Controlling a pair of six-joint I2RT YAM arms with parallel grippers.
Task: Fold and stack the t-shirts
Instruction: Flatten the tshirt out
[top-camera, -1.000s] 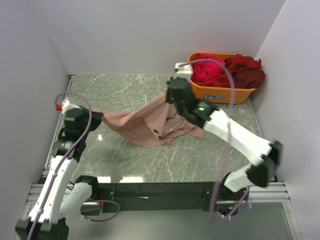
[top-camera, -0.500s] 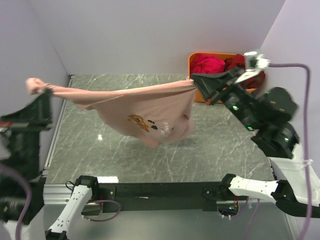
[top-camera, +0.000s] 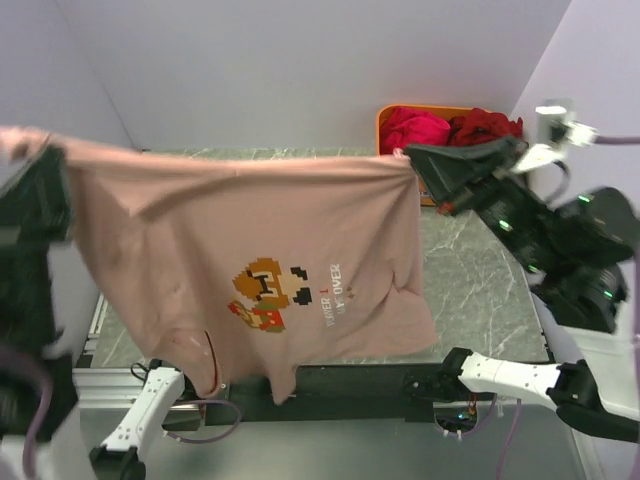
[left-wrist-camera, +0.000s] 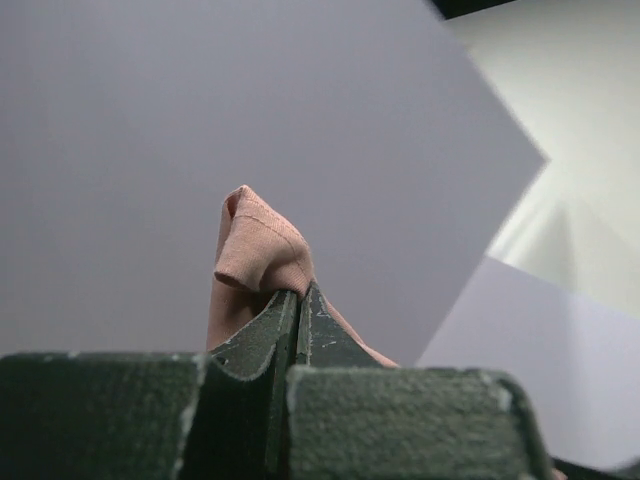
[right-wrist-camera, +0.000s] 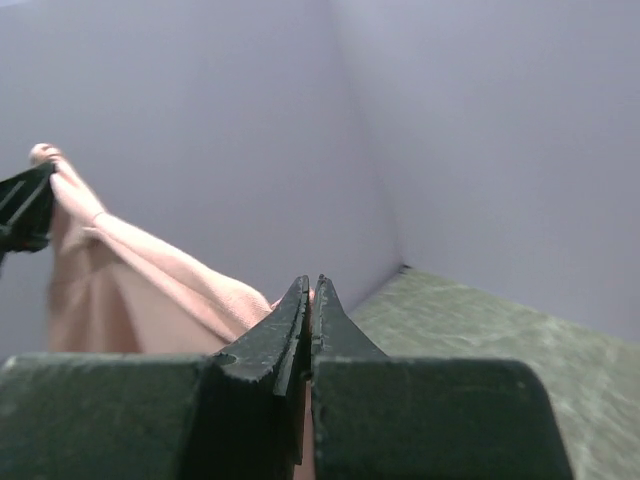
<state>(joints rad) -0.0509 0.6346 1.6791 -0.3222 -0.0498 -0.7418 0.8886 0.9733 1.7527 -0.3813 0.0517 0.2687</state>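
Top view: pink shirt (top-camera: 250, 250) hangs spread in the air over the counter (top-camera: 470, 290), print sideways.
Hold: left gripper (left-wrist-camera: 300, 300) and right gripper (right-wrist-camera: 308, 290) each pinch an upper corner, fingers closed on cloth.
Handling: likely light, limp and sagging; corners suit gripping.
Around: tub (top-camera: 383, 120) at far right corner holds magenta shirt (top-camera: 415, 128) and dark red shirt (top-camera: 487, 125).
Obstacles: hanging cloth hides much of the counter.

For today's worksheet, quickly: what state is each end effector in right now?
Left end effector: closed, holding one end of the pink t-shirt.
Right end effector: closed, holding the same t-shirt's opposite end.
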